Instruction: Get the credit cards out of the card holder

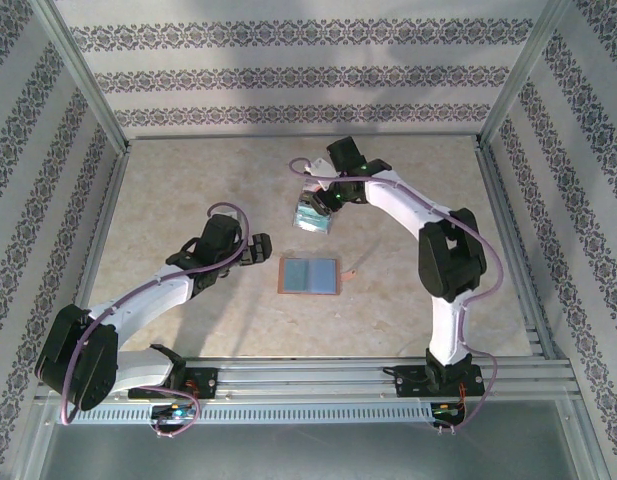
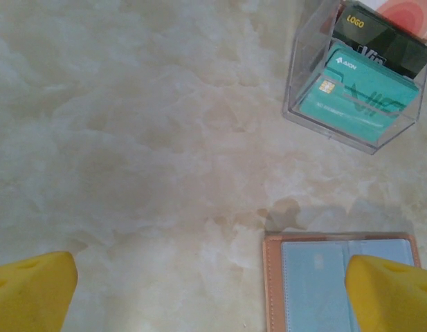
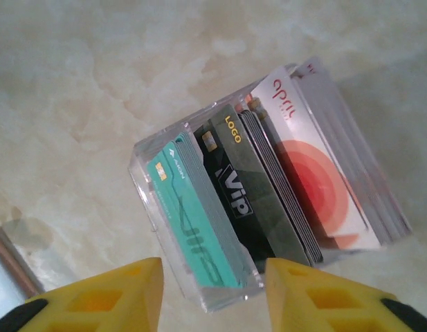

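While both grippers stand empty, I judge the task to be still under way, with one check to make. My right gripper (image 3: 213, 287) has its yellow fingers (image 3: 102, 297) partly open and pinching nothing. Just ahead of their tips, roughly centred on the gap between them, sits a clear plastic box (image 3: 144, 187). It holds cards standing on edge in a row: a teal card (image 3: 196, 232) at the front, a black card marked VIP (image 3: 244, 190) behind it, a white card with red circles (image 3: 317, 187) further back, and a few thin edges between them that I cannot tell apart. My left gripper (image 2: 210, 280) is spread wide with nothing between its fingers, well above the marbled table (image 2: 130, 138). The card holder (image 2: 272, 277) lies open and flat by one of its fingertips, which covers part of it in the wrist view, and its blue-grey pockets face up. One pocket shows a faint pale rectangle. I cannot tell whether that is a card left inside or just the lining. If it is a card, the next move calls for pinning the holder's brown edge with one gripper, while the other closes on the card's exposed edge and slides it out along the pocket. If not, both arms can retreat.
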Robot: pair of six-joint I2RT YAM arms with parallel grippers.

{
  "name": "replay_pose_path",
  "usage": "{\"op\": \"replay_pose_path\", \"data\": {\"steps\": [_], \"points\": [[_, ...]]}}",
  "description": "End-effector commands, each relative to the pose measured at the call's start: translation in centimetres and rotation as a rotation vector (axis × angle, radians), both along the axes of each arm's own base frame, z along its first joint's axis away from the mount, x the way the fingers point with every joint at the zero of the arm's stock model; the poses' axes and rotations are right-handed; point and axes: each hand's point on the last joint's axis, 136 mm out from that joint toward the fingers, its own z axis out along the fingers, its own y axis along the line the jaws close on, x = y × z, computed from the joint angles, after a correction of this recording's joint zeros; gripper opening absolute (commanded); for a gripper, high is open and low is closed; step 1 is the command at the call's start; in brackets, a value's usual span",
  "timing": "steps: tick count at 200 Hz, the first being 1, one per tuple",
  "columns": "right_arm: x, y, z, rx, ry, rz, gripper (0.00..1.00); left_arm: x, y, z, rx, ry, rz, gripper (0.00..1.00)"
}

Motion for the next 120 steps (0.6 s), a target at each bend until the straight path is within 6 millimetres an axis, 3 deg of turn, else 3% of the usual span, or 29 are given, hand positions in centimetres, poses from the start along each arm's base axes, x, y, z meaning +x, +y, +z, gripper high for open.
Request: {"op": "replay_pose_path", "data": {"steps": [1, 52, 74, 120], "points": [[-1.6, 0.4, 2.7, 0.045, -0.009, -0.183, 0.46, 0.0, 1.1, -0.2, -0.047, -0.007, 0.068, 0.99], [-9.2, 1.5, 1.1, 0.022, 0.092, -0.417, 0.5, 0.4, 3.1, -0.1, -0.129, -0.039, 0.16, 0.99], [-12.0, 1.8, -0.5, 0.016, 0.145, -0.503, 0.54, 0.6, 3.7, -0.2, -0.149, -0.046, 0.182, 0.99], [-16.9, 5.2, -4.7, -0.044, 0.249, -0.528, 0.64, 0.5, 5.2, -0.6, -0.127, -0.047, 0.23, 0.99]]}}
